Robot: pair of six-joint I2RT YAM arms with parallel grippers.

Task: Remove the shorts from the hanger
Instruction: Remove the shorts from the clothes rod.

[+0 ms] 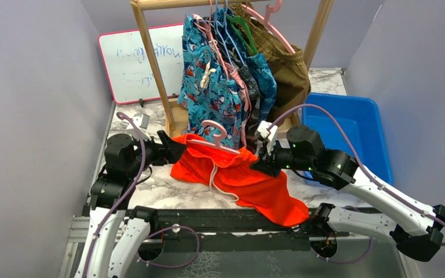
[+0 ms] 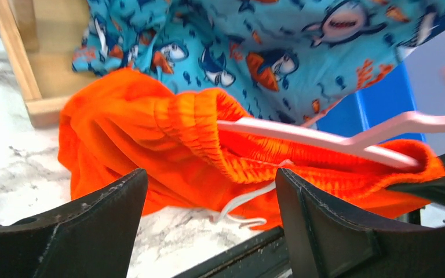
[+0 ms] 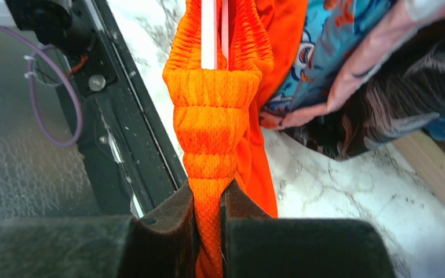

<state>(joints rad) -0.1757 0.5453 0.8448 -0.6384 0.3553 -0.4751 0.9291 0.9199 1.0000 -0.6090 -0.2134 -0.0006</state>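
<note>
Top view: high behind the arm bases (image 1: 324,213), facing down across the table (image 1: 150,194) to the rack (image 1: 150,63). Left wrist view: low and near, past the left gripper (image 2: 210,174). Right wrist view: closest, over the right gripper (image 3: 210,191). All three share the orange shorts (image 1: 237,176).

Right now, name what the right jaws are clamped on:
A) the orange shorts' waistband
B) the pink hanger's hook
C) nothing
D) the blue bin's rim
A: the right wrist view shows the right jaws shut on the orange shorts at their bunched waistband.
</note>
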